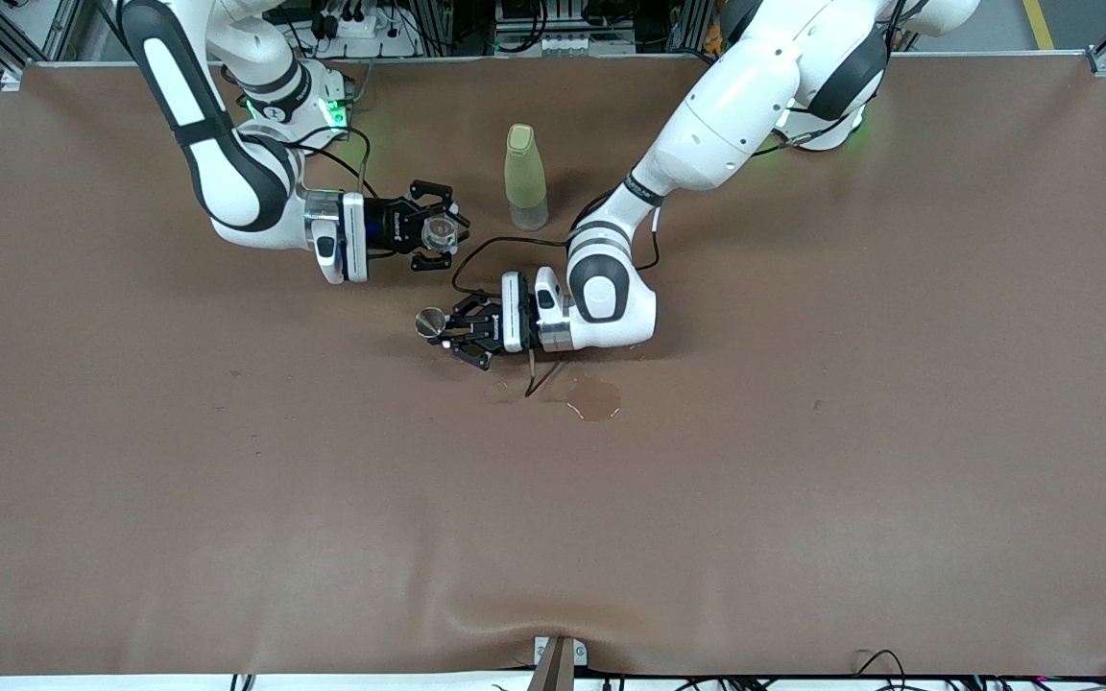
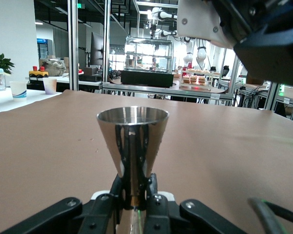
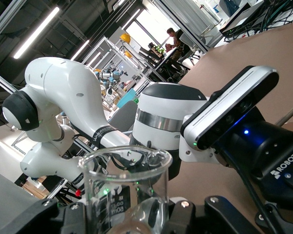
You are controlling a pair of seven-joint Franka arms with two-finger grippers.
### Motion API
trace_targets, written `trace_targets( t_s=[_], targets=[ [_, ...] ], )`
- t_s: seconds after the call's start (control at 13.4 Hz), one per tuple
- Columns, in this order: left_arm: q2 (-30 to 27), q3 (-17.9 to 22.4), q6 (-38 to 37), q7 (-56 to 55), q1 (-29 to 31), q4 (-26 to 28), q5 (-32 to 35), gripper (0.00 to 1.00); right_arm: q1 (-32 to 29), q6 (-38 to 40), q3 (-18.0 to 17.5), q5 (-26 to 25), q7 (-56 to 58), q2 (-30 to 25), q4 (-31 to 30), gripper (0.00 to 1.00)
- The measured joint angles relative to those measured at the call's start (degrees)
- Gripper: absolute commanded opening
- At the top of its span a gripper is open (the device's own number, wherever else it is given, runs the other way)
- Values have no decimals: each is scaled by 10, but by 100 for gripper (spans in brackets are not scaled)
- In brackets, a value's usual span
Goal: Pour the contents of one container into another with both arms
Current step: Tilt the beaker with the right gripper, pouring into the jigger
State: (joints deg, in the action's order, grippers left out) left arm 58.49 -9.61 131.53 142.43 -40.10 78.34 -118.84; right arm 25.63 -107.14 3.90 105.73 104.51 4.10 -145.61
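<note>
Right gripper (image 1: 440, 230), over the brown table (image 1: 803, 480) toward the right arm's end: fingers pinching the clear glass cup (image 1: 438, 230), held tilted above the surface. Left gripper (image 1: 443, 328), over the table's middle: fingers pinching the silvery metal jigger (image 1: 431, 322) at its waist, rim up. Yellow-green bottle (image 1: 524, 178) stands upright between the arms; wet patch (image 1: 594, 397) on the table just beside the left arm's wrist, nearer the front camera

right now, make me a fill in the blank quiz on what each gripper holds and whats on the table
1. The right gripper holds the clear glass ____.
2. The left gripper is shut on the metal ____.
3. The yellow-green ____ stands on the table, held by neither gripper.
4. A small wet ____ lies on the table near the left gripper.

Missing words: cup; jigger; bottle; puddle
</note>
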Motion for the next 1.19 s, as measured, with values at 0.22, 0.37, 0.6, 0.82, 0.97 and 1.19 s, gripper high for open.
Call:
trace_targets(
  t_s=[0.22,0.37,0.6,0.82,0.97,1.19],
  targets=[
    [0,0,0,2,0,9,0,0,0,0,1,7,-16,-2,0,0],
    [0,0,-2,7,0,17,0,0,0,-1,2,12,-26,-2,1,0],
    [0,0,-8,14,0,28,0,0,-3,-4,5,12,-40,-3,6,0],
    [-2,0,-12,42,0,30,0,0,-4,-15,5,12,-61,-3,7,0],
    [-3,0,-12,59,0,30,0,0,-4,-16,5,12,-79,-3,7,0],
    [-5,-1,-13,82,0,30,0,0,-4,-17,5,12,-105,-3,7,0]
  ],
)
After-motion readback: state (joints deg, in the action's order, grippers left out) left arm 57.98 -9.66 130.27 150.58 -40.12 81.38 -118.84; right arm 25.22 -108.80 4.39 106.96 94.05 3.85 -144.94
